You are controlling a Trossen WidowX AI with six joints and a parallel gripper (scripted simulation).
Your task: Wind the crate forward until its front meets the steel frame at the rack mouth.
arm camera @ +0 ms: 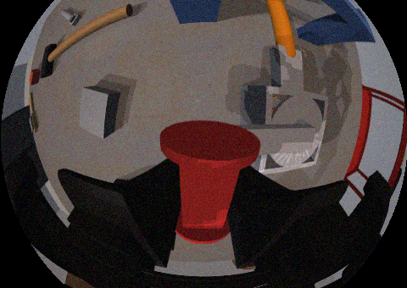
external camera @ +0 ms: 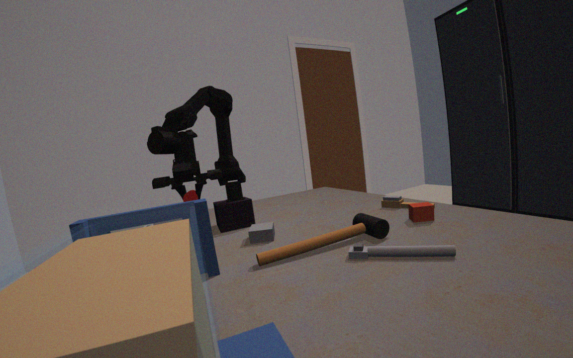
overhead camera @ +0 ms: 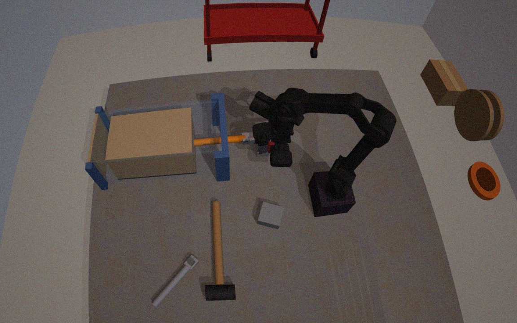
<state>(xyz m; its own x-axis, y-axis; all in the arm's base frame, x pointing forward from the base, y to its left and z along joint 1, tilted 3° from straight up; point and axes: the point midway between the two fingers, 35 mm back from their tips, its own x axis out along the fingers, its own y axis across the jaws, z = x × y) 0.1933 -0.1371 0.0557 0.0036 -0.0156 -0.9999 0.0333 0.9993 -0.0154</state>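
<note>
The tan crate (overhead camera: 151, 132) (external camera: 124, 276) sits flat in the clear-panelled cubby, with a gap between its front and the blue mouth frame (overhead camera: 222, 120) (external camera: 137, 217) (arm camera: 195, 4). The orange strap (overhead camera: 236, 138) (arm camera: 281, 19) runs from the crate under the frame to the winch (arm camera: 297, 110), largely visible in the top view. My gripper (overhead camera: 271, 147) (external camera: 190, 196) (arm camera: 205, 155) is shut on the red grip (arm camera: 209, 141) of the winch handle. A grey bar (arm camera: 280, 135) shows beside the grip, over the winch. The key in the hole is not visible.
A grey block (overhead camera: 270, 214) (external camera: 261, 232) (arm camera: 94, 110) lies in front of the winch. A mallet (overhead camera: 217, 241) (external camera: 315, 242) and a silver bar tool (overhead camera: 172, 285) (external camera: 409, 251) lie farther along the bench, with a small red box (external camera: 421, 212) beyond.
</note>
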